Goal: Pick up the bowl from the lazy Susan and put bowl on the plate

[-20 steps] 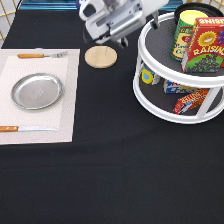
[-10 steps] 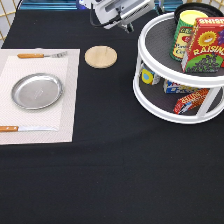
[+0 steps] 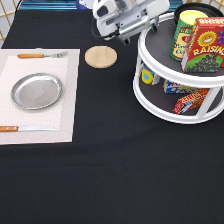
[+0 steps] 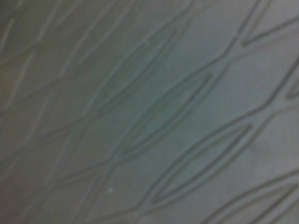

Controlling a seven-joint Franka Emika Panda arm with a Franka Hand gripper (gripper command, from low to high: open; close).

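One arm is working at the exterior view's top, its pincer (image 3: 131,31) hanging just beside the upper-tier rim of the lazy Susan (image 3: 165,107). The pincer is released; its fingers are showing spread below the white housing.

The bowl (image 3: 192,6) is showing only as a dark curved edge behind the yellow-lidded can (image 3: 187,31), still on the top shelf. The plate (image 3: 36,90) is sitting bare on the placemat (image 3: 65,120), well apart from the turntable.

Judgement: reaching the bowl well is calling for an approach clear of the can and the raisin box (image 3: 204,46), since both are crowding the shelf in front of it.

The wrist view is showing only a grey surface with embossed leaf-shaped ridges (image 4: 168,115), which the exterior view is not resolving; it is giving no sight of the bowl.
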